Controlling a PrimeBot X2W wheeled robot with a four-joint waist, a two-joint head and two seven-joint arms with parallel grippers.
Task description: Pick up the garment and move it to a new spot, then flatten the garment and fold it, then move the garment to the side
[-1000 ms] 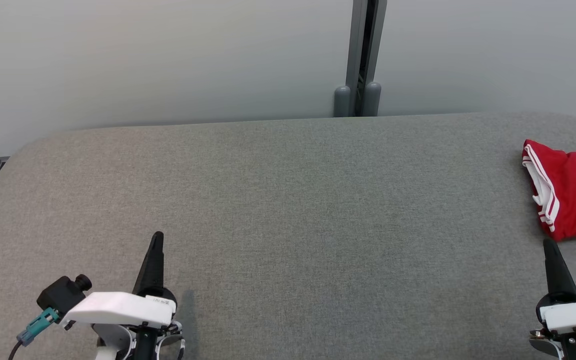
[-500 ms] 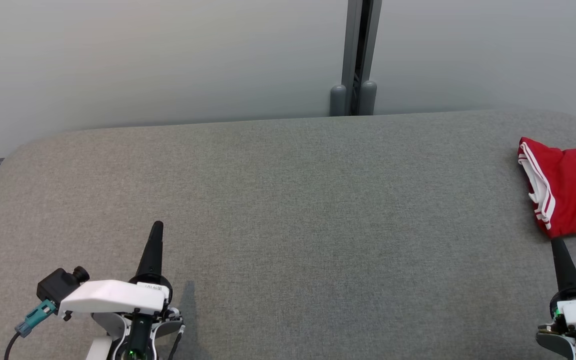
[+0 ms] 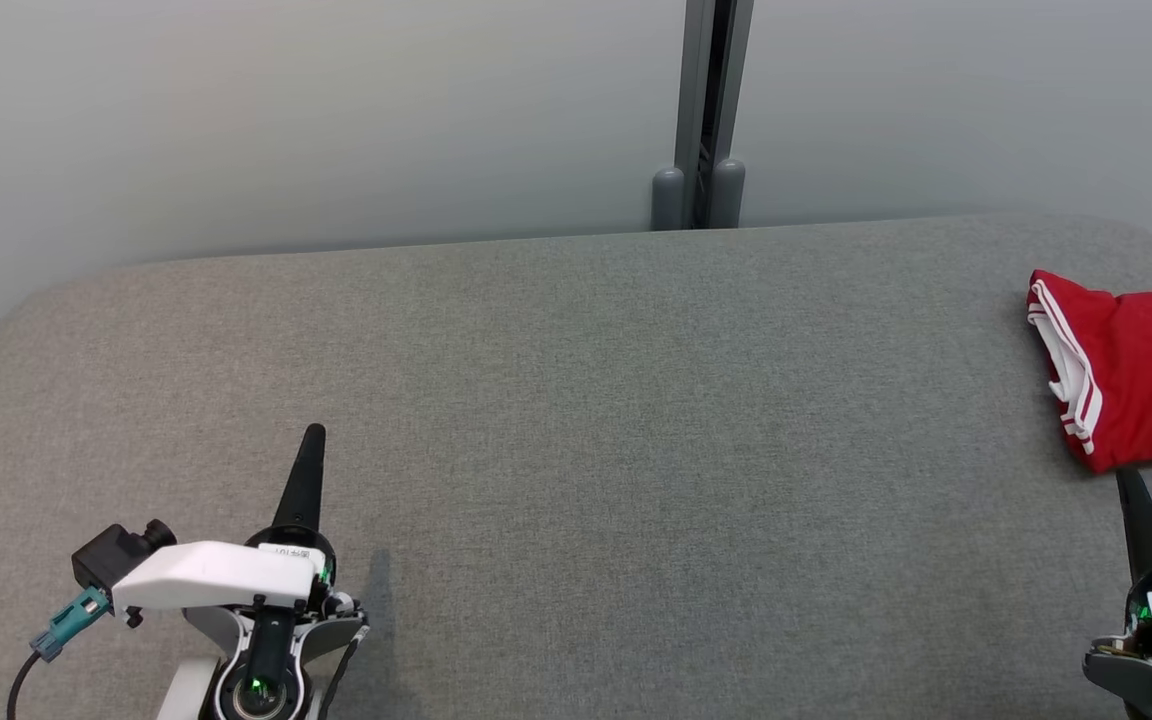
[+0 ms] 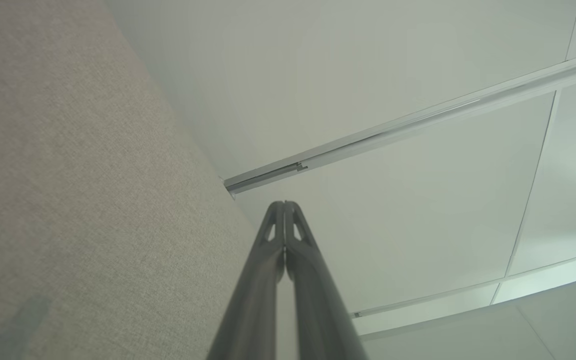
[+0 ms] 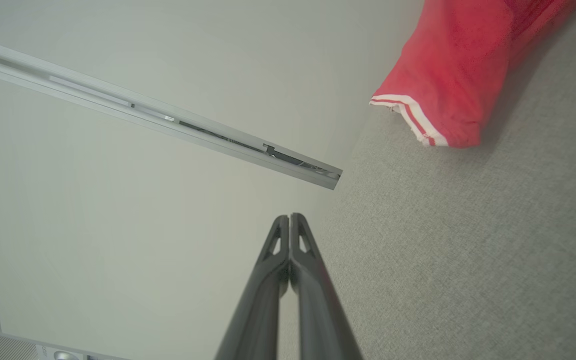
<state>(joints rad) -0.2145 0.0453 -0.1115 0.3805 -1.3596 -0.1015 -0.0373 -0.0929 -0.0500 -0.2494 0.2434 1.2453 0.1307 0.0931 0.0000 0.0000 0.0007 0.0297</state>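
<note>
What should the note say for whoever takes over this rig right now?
The left pincer is shut and empty, over the near left of the grey table.
The right pincer is shut and empty, close to the red garment but apart from it.
The garment lies as a compact bundle at the table's right end, partly out of the head view.
Done: it appears set aside; the fold's quality cannot be judged.
Left: check the fold; if it is poor, flatten and refold.
</note>
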